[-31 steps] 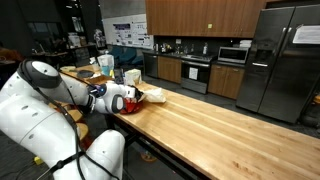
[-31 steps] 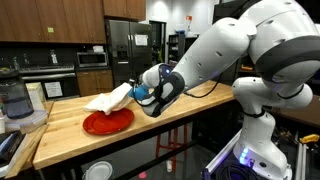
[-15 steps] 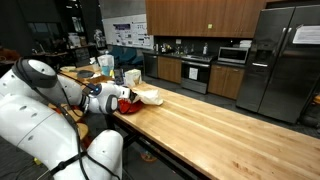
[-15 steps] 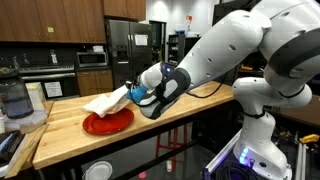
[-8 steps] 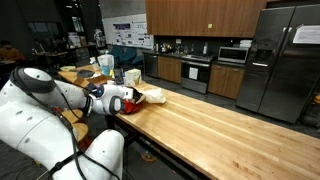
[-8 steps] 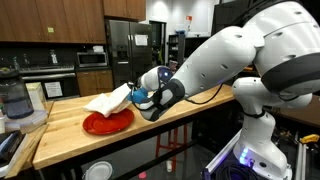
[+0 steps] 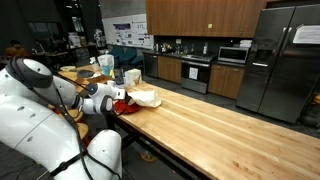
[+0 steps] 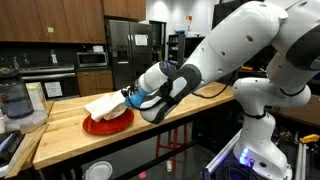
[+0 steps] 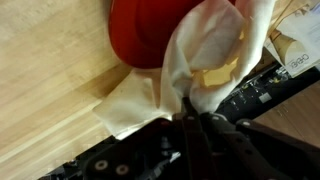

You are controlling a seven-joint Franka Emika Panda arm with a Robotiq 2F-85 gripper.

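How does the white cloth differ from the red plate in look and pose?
The cloth is cream-white, soft and creased; the plate is red and round. The cloth is pinched in the shut gripper and hangs over the plate; the plate lies flat on the wooden counter. Both are at one end of the counter.

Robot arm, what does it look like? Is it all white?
Mostly. The arm has big, round, shiny white shells, darker at the joints. The gripper is black, with a blue band behind it. A thin black cable runs along the arm.
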